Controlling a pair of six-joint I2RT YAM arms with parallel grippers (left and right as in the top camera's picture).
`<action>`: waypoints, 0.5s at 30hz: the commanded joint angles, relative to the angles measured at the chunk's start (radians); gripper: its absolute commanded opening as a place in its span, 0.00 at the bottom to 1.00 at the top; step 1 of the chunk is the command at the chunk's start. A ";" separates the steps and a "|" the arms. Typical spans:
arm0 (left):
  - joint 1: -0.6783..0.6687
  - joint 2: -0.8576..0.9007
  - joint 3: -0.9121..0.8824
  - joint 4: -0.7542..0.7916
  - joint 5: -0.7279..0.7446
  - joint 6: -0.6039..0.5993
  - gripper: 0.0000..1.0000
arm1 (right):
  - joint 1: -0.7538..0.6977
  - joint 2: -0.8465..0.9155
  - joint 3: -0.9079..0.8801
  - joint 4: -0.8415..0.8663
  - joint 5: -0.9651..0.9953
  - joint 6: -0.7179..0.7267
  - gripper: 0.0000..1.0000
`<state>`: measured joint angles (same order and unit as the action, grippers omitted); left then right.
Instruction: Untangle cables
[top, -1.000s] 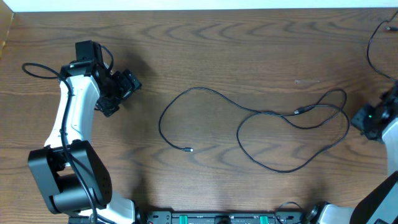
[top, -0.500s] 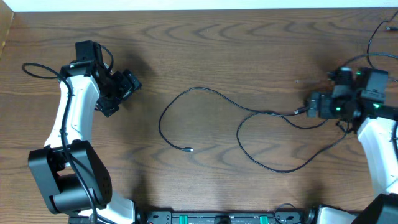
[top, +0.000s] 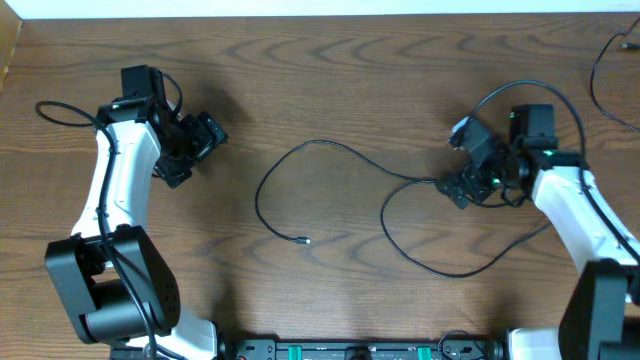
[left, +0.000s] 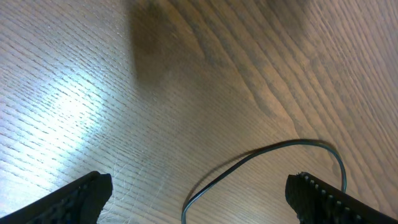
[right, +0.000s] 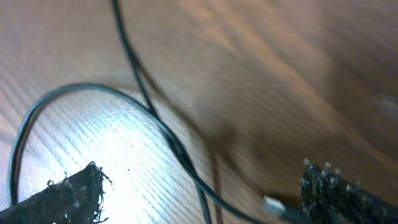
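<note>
The thin black cable (top: 258, 200) sprawls in loose loops across the middle of the frame, and we judge it light and limp. Our right gripper (top: 455, 165), right of centre, hangs spread wide over the crossing, holding nothing. Our left gripper (top: 195, 152), upper left, gapes empty. We'd pinch just behind the plug (right: 270, 202).

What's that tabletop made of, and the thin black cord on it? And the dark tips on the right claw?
Table: wood or wood-look laminate; brown grain lines, soft sheen under the light.
Black cable: probably rubbery plastic sheath; smooth, bends in loose loops.
Right gripper pads: dark, rough, perhaps foam or rubber; ragged fuzzy edges.
</note>
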<state>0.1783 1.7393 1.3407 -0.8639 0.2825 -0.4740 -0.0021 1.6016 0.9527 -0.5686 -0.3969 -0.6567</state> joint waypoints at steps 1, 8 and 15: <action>0.000 0.005 -0.002 -0.003 -0.007 -0.002 0.94 | 0.031 0.050 -0.001 0.011 -0.032 -0.143 0.99; 0.000 0.005 -0.002 -0.003 -0.007 -0.002 0.94 | 0.068 0.161 -0.001 0.065 -0.028 -0.197 0.99; 0.000 0.005 -0.002 -0.003 -0.007 -0.002 0.94 | 0.068 0.224 -0.001 0.095 -0.025 -0.198 0.90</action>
<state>0.1783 1.7393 1.3407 -0.8639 0.2825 -0.4740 0.0601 1.8015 0.9527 -0.4736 -0.4126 -0.8379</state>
